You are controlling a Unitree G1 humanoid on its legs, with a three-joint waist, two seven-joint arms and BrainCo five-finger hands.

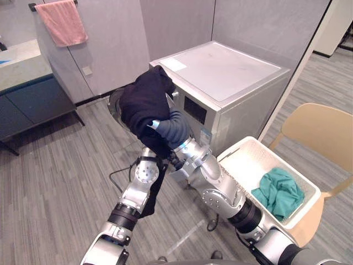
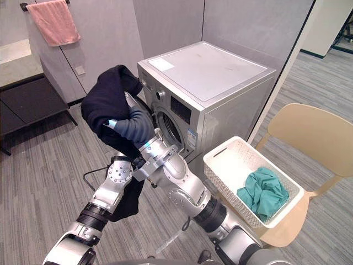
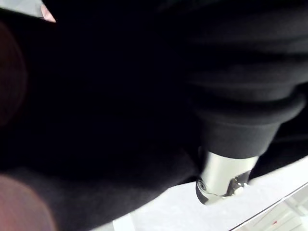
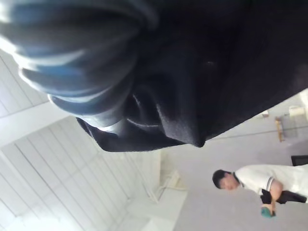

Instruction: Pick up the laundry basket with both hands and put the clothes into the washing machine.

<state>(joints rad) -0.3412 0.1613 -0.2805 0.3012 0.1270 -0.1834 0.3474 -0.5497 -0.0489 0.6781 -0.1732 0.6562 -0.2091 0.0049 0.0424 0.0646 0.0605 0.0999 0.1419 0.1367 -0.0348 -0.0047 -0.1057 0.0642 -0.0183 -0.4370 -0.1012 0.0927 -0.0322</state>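
Note:
A dark navy garment (image 1: 143,105) is bunched up in front of the washing machine (image 1: 231,72), held higher than its top. It drapes over my right hand (image 1: 170,128), of which just the dark ribbed cover and a silver tip show. My left arm (image 1: 146,172) reaches up beneath the same cloth, which hides that hand. A fold of the garment hangs down beside this arm. In the right wrist view dark cloth (image 4: 202,72) lies against the ribbed cover (image 4: 72,53). The white laundry basket (image 1: 245,163) stands on a chair to the right, holding a teal garment (image 1: 278,190).
The wooden chair (image 1: 322,132) under the basket stands right of the machine. A pink towel (image 1: 62,21) hangs on the back wall above a dark cabinet (image 1: 27,99) at the left. A person in a white shirt (image 4: 255,180) stands in the distance.

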